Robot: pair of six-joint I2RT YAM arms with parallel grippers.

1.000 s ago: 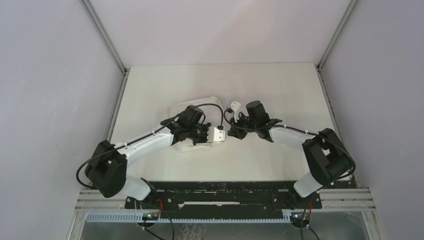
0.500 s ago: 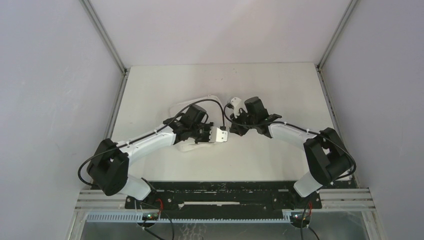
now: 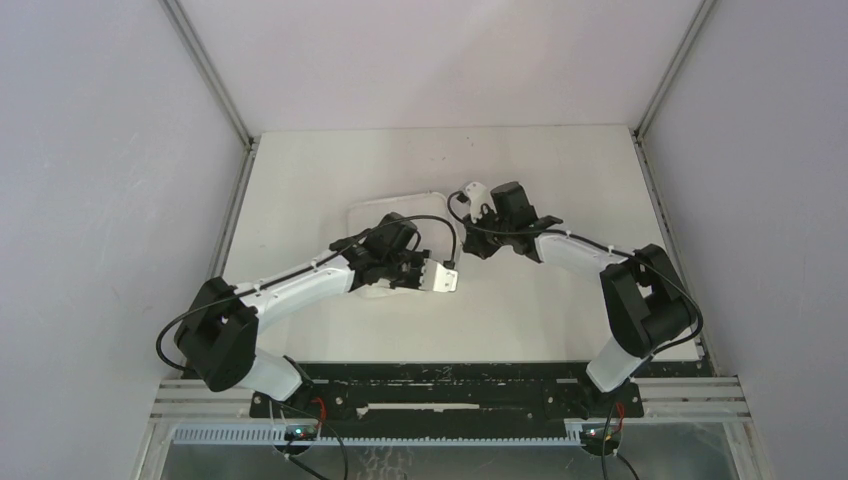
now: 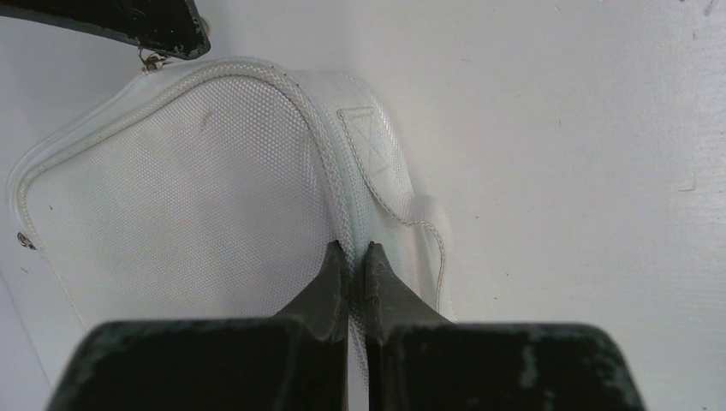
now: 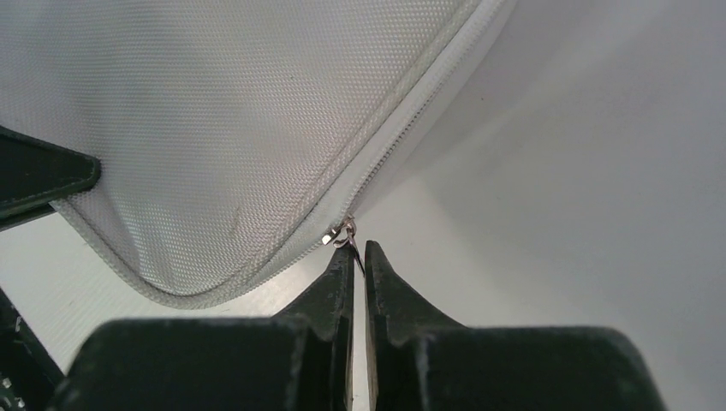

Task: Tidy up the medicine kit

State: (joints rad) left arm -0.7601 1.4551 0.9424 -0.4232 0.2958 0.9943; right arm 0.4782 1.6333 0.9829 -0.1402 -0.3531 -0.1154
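- The kit (image 3: 405,205), a white woven case, lies flat on the tabletop (image 3: 320,170) just left of centre in the overhead view, with both arms meeting over it.
- The left fingers (image 4: 352,250) are closed on the kit's zip edge at the bottom centre of the left wrist view — the case fills the left half of that frame, bare tabletop the right.
- A sewn strap (image 4: 377,167) runs down the kit's side wall just above them.
- The right fingers (image 5: 357,253) are pinched on the small metal zip pull (image 5: 345,233) at a rounded corner of the kit, bottom centre of the right wrist view.
- The zip running from the pull towards the upper right of that frame is shut.
- One dark right finger shows at the upper left of the left wrist view, beside the pull.
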